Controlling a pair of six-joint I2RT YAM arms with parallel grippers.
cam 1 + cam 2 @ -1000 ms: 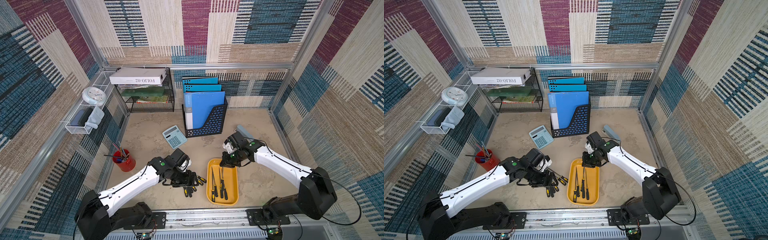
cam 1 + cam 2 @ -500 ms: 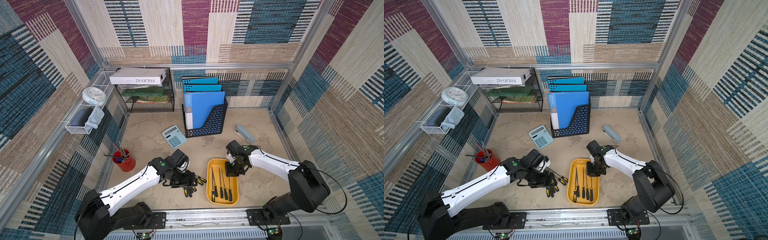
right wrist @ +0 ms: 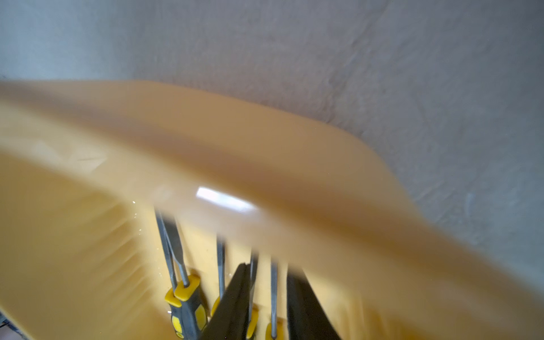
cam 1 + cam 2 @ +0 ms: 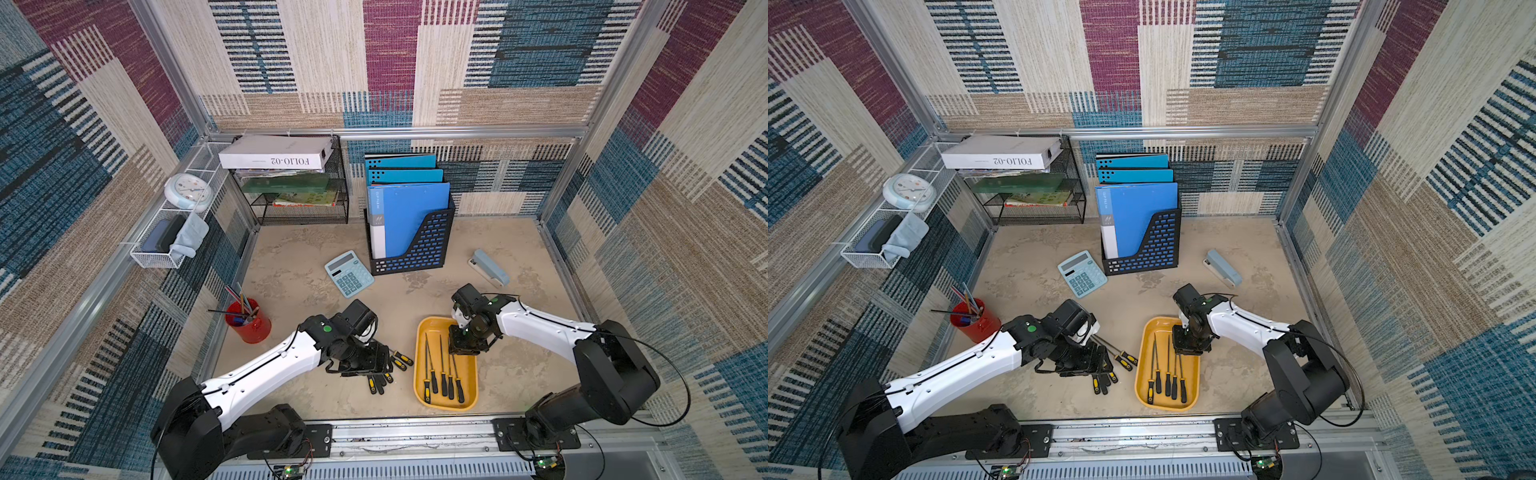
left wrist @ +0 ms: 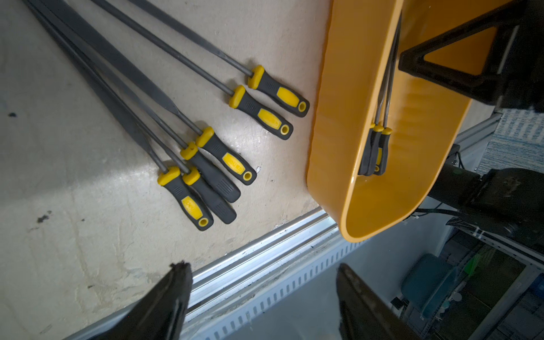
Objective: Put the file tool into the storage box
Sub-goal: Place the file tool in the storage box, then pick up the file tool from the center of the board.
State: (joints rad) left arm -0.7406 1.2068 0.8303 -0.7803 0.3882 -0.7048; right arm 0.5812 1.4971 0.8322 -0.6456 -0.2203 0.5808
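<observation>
Right fingers point(image 3: 232, 303), slightly parted, release a file point(image 3: 274, 282) into the box point(image 4: 469, 361); left fingers point(image 5: 170, 294), wide and empty, should next grasp a counter file point(image 5: 226, 159).

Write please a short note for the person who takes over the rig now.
Left gripper: open, empty, above six files lying on the table beside the storage box.
Right gripper: open over the box's far end, a file shaft loose between its fingers.
Done: several files lie in the box.
Left: move the six table files into the box.
</observation>
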